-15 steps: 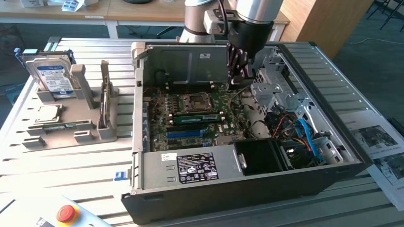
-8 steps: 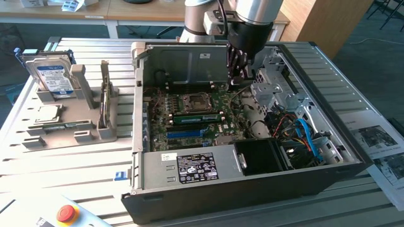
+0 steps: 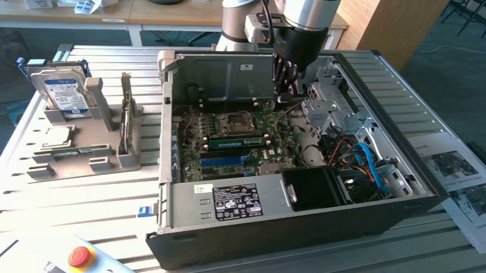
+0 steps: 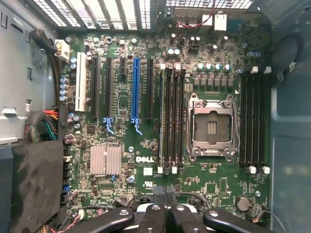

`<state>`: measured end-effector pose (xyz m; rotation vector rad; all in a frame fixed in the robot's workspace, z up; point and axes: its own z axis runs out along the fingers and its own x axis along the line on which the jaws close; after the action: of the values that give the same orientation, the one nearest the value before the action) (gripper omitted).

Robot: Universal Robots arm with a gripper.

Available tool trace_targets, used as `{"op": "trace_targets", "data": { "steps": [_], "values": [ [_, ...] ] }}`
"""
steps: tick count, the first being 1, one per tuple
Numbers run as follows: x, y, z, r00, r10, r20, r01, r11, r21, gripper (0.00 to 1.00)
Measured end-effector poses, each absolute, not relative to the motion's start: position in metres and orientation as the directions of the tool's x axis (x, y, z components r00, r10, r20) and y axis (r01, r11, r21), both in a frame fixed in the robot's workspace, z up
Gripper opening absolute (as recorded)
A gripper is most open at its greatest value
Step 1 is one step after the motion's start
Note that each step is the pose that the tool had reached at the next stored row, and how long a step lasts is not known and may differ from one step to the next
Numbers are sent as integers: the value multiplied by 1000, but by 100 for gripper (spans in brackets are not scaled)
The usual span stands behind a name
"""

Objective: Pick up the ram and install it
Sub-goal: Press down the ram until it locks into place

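The frame edge cuts off the pincer (image 4: 165,206); print on the label (image 3: 238,202) is illegible.

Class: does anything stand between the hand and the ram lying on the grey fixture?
Yes. The computer case's side wall stands between the hand, over the motherboard, and the ram on the fixture.

One open computer case (image 3: 288,239) on the desk (image 3: 91,199). Inside it are one motherboard (image 4: 214,179), one blue slot (image 4: 135,87), one white slot (image 4: 80,82), one processor socket (image 4: 212,127) and one green ram (image 3: 235,142). One hard drive (image 3: 65,94), one red button (image 3: 79,256), one pincer (image 4: 166,206).
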<state>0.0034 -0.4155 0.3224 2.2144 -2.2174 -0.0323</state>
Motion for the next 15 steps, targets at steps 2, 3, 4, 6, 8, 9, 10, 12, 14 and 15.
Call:
{"op": "trace_targets", "data": {
  "steps": [2, 3, 4, 6, 8, 9, 10, 12, 14, 15],
  "values": [
    [3, -415, 321, -1, -1000, -9, -1000, 1, 20, 11],
    [3, -415, 321, -1, -1000, -9, -1000, 1, 20, 11],
    [3, -415, 321, -1, -1000, -9, -1000, 1, 20, 11],
    [3, -415, 320, -1, -1000, -9, -1000, 1, 20, 11],
    [3, -415, 319, -1, -1000, -9, -1000, 1, 20, 11],
    [3, -415, 318, -1, -1000, -9, -1000, 1, 20, 11],
    [3, -415, 317, -1, -1000, -9, -1000, 1, 20, 11],
    [3, -415, 316, -1, -1000, -9, -1000, 1, 20, 11],
    [3, -415, 315, -1, -1000, -9, -1000, 1, 20, 11],
    [3, -415, 315, -1, -1000, -9, -1000, 1, 20, 11]
  ]
}}
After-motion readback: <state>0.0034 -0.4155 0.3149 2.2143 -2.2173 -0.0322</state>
